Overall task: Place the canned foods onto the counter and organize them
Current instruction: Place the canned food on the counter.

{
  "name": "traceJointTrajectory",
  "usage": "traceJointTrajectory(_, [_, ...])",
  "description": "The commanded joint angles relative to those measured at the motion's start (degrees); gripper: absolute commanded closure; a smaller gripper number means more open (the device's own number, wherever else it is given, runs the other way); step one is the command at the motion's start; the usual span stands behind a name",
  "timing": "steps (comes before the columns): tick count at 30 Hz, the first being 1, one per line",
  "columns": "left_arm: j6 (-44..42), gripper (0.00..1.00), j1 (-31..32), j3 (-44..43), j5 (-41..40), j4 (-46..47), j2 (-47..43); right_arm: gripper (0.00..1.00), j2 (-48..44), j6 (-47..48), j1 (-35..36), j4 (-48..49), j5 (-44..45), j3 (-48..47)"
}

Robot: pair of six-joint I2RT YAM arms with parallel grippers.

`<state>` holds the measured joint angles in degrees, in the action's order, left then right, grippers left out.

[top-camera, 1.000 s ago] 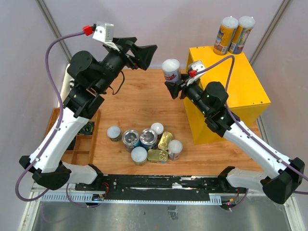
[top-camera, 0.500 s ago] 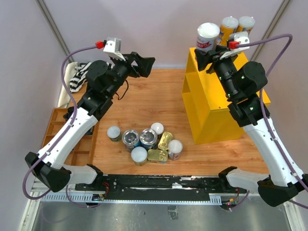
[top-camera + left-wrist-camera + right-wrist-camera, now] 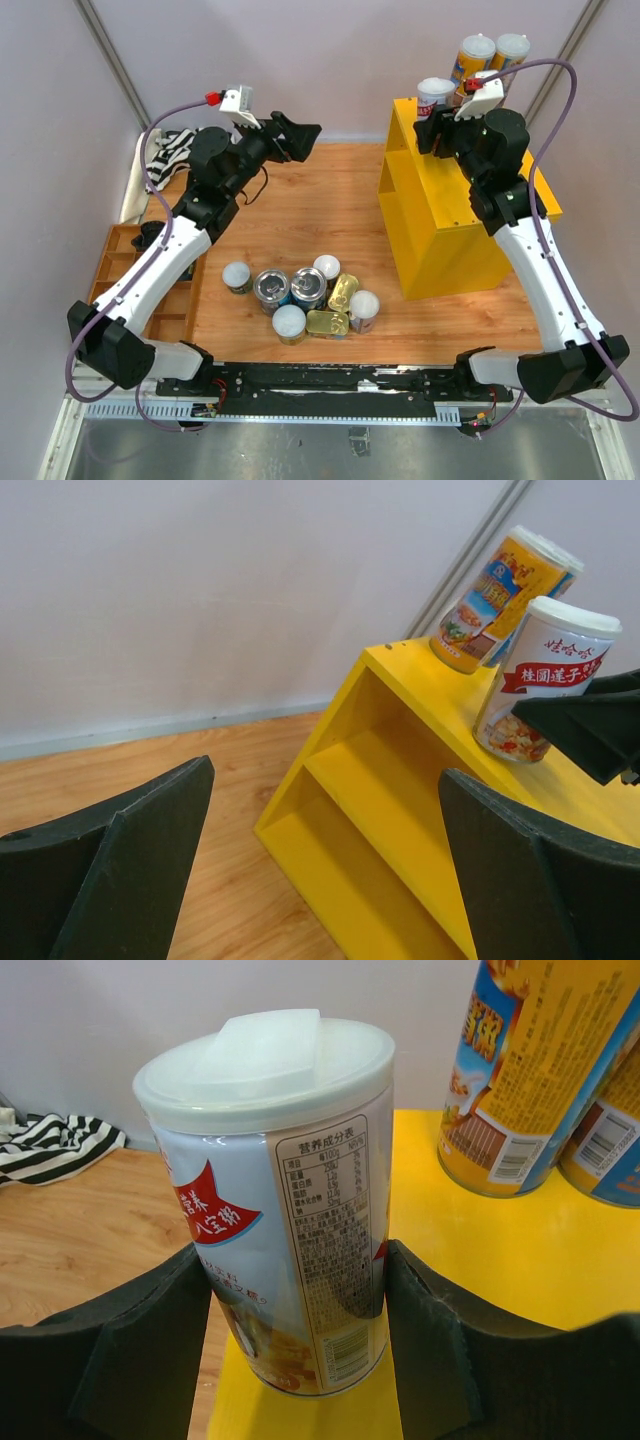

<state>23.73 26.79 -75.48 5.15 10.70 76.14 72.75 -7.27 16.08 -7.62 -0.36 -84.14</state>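
My right gripper (image 3: pixel 432 118) (image 3: pixel 295 1252) is shut on a tall red-white can with a white lid (image 3: pixel 435 92) (image 3: pixel 280 1210) (image 3: pixel 540 690). The can is upright at the back-left corner of the yellow counter's top (image 3: pixel 500 190) (image 3: pixel 500 1270), its base at the surface. Two orange-yellow cans (image 3: pixel 475 60) (image 3: pixel 520 1070) stand together at the top's far edge. Several more cans (image 3: pixel 305 295) lie clustered on the wooden table near the front. My left gripper (image 3: pixel 300 135) (image 3: pixel 325 780) hangs open and holds nothing, high over the table, facing the counter's two shelves (image 3: pixel 400 810).
A brown wooden compartment tray (image 3: pixel 120 270) sits at the left edge under my left arm. A black-and-white striped cloth (image 3: pixel 170 155) (image 3: pixel 55 1145) lies at the back left. Walls close in behind and at both sides.
My right arm has carried the red-white can up from over the table and lowered it to the counter's top. My left arm has moved lower, still open.
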Motion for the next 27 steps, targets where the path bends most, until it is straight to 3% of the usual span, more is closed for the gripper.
traceJointTrajectory(1, [1.99, 0.0, -1.43, 2.01, 2.52, 4.81, 0.8, 0.99, -0.47, -2.75, -2.38, 8.76, -2.06, 0.43])
traceJointTrajectory(10, [2.11, 0.0, -2.43, 2.37, 3.68, 5.95, 2.96, 0.99, 1.19, -4.52, -5.41, 10.91, -3.16, 3.53])
traceJointTrajectory(11, [2.06, 0.0, -2.48, 2.29, 3.79, 5.95, 3.23, 0.93, 1.36, -4.7, -5.68, 10.9, -3.76, 3.8])
traceJointTrajectory(14, [2.21, 0.0, -2.61, 2.14, 4.37, 5.92, 4.21, 0.42, 1.56, -4.25, -5.97, 10.92, -6.63, 4.62])
traceJointTrajectory(15, [2.2, 0.0, -2.62, 2.11, 4.38, 5.98, 4.44, 0.3, 1.52, -4.17, -5.97, 10.34, -7.09, 4.65])
traceJointTrajectory(19, [2.3, 0.0, -2.78, 2.1, 4.68, 6.02, 5.12, 0.03, -0.15, -4.08, -5.97, 9.11, -6.52, 5.8])
traceJointTrajectory(23, [2.38, 0.0, -2.81, 2.03, 5.12, 5.92, 5.65, 0.01, -2.03, -4.27, -6.05, 7.18, -5.96, 6.04])
traceJointTrajectory(27, [2.21, 0.0, -2.88, 2.38, 5.32, 5.59, 5.99, 0.24, -3.21, -4.73, -5.97, 6.56, -5.6, 6.82])
